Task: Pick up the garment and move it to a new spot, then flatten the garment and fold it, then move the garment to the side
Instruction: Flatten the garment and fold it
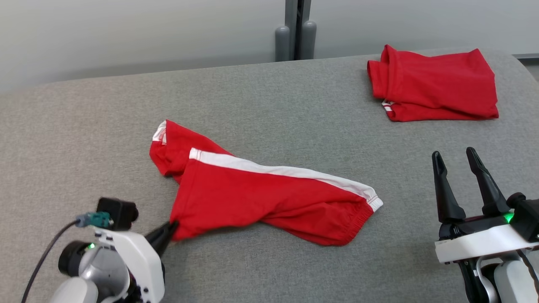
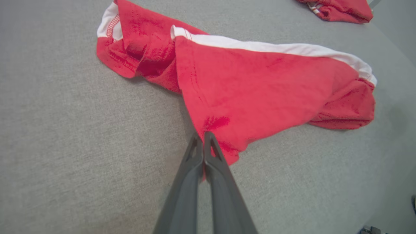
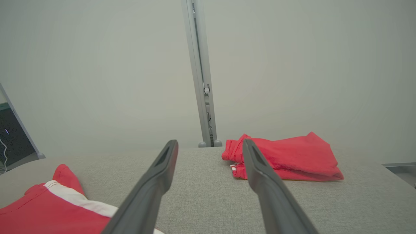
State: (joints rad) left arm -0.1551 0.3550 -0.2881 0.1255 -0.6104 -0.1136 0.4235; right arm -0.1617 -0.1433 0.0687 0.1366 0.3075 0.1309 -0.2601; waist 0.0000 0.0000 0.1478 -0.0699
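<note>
Garment (image 1: pixel 269 189) in left gripper (image 1: pixel 172 228), folded red pile (image 1: pixel 433 84) well apart

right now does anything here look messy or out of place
The red shorts lie crumpled and twisted, not flat, with the left gripper shut on one corner. The folded red garment at the far right looks neat.

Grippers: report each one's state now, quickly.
Left gripper: shut on the near corner of the red shorts.
Right gripper: open, holding nothing.
</note>
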